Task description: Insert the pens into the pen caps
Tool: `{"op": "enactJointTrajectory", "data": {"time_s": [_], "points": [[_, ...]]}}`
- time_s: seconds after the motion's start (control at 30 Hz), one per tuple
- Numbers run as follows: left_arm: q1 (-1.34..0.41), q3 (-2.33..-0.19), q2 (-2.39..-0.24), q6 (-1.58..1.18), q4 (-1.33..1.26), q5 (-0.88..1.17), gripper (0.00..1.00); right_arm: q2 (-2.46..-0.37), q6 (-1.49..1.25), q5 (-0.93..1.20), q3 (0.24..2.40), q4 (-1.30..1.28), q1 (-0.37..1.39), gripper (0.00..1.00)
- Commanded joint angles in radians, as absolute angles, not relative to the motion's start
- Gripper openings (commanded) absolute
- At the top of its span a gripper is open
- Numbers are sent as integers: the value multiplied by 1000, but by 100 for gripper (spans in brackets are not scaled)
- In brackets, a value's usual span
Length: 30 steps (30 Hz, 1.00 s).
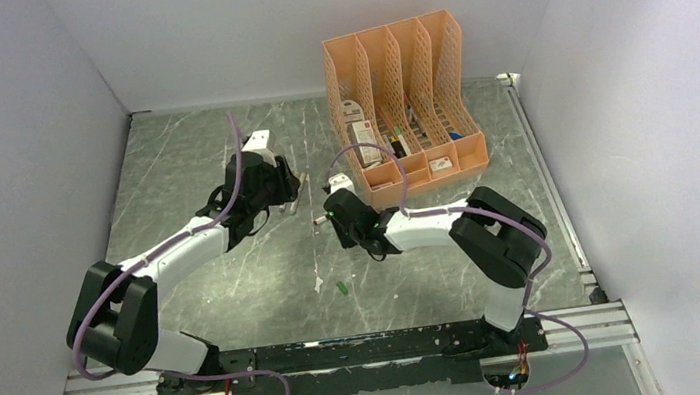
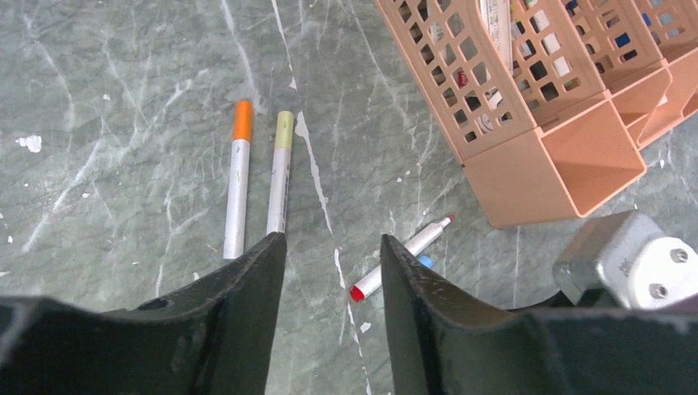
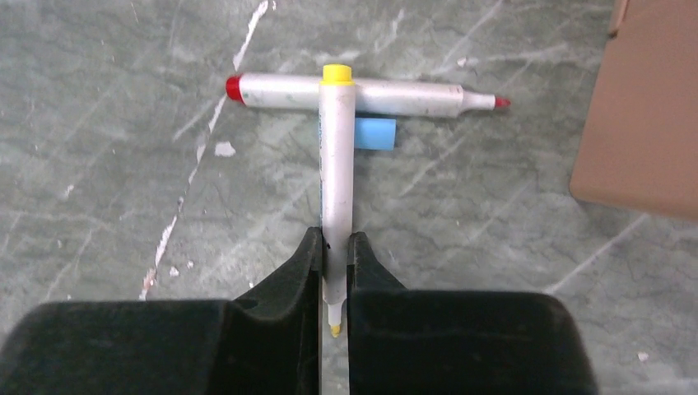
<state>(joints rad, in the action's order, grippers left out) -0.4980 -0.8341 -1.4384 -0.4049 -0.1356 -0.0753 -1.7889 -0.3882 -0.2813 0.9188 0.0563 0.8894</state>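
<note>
My right gripper (image 3: 333,239) is shut on a white pen with a yellow end (image 3: 336,156); its yellow tip sits back between the fingers. The pen's far end lies across an uncapped red pen (image 3: 395,96) on the table, with a blue cap (image 3: 375,133) beside it. My left gripper (image 2: 333,247) is open and empty, well above the table. Ahead of it lie an orange-capped pen (image 2: 238,177) and a pale yellow-capped pen (image 2: 280,173) side by side. The red pen (image 2: 401,257) and blue cap (image 2: 425,261) are to its right. A green cap (image 1: 343,286) lies apart, nearer the bases.
The peach lattice organiser (image 1: 405,100) stands at the back right, holding small items; its corner shows in the left wrist view (image 2: 551,164) and the right wrist view (image 3: 642,107). The two grippers (image 1: 280,191) (image 1: 332,210) are close together. White walls surround the table.
</note>
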Motion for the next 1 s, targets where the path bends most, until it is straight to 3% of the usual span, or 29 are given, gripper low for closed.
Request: {"op": "enactJointTrajectory", "data": {"time_s": [0.0,0.2,0.37,0.63,0.73,0.9,0.97], "points": [[-486,-843,-1414,-412,-172,15,58,-1690,-373,-313,866,66,903,0],[-436,-879,-1459,-488,-270,460,74,-1457,-297,-290,765,146,917,0],[-434,-880,-1505,-607,-430,711,68,-1335,-245,-259,744,155,921,0],[-435,-881,-1591,-752,-606,905,59,-1271,-215,-219,751,177,924,0],[-437,-861,-1608,-801,-689,940,48,-1269,-210,-224,759,175,924,0],[-437,-847,-1613,-810,-707,981,8,-1261,-205,-248,765,170,924,0],[-437,-841,-1616,-816,-718,987,7,-1255,-207,-257,767,172,924,0]]}}
